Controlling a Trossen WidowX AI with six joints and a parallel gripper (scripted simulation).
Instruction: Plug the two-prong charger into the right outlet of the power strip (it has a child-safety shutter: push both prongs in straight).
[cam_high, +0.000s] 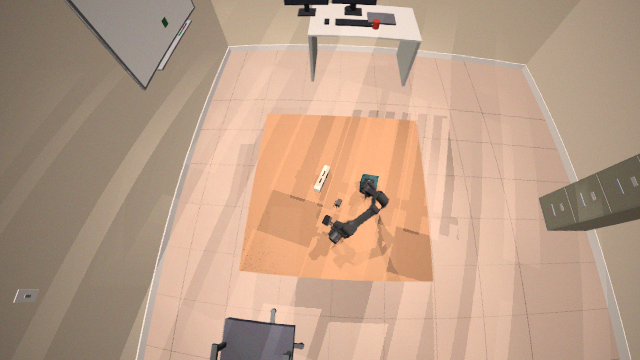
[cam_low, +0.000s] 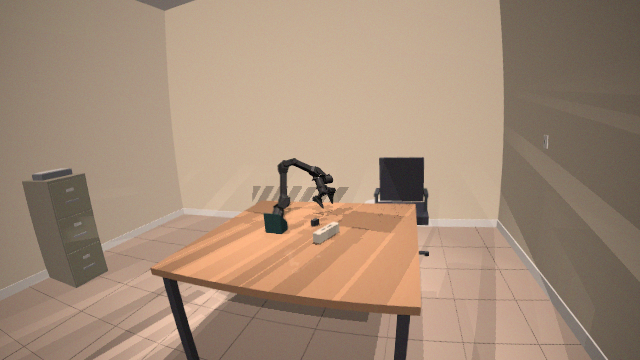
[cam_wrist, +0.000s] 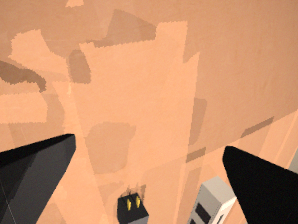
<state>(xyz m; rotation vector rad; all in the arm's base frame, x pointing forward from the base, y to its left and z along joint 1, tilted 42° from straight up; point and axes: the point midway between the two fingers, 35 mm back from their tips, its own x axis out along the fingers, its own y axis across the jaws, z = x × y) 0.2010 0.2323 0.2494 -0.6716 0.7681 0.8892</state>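
Note:
The dark charger (cam_high: 338, 203) (cam_low: 315, 222) (cam_wrist: 133, 216) lies on the wooden table; its two brass prongs (cam_wrist: 133, 203) show at the bottom of the wrist view, pointing toward the top of that view. The white power strip (cam_high: 317, 188) (cam_low: 320, 238) (cam_wrist: 213, 185) lies near the charger, with dark outlets along its top. In the wrist view only one end of it shows, beside the right finger. My gripper (cam_high: 330, 229) (cam_low: 327, 205) (cam_wrist: 150, 147) is open and empty, above the table. In the top view it is on the chair side of the charger.
The arm's teal base (cam_high: 370, 177) (cam_low: 275, 224) stands on the table (cam_high: 295, 145) (cam_low: 280, 270), to the right of the strip in the top view. An office chair (cam_high: 257, 340) (cam_low: 401, 179) stands beyond one table edge. Shadows cross the table top.

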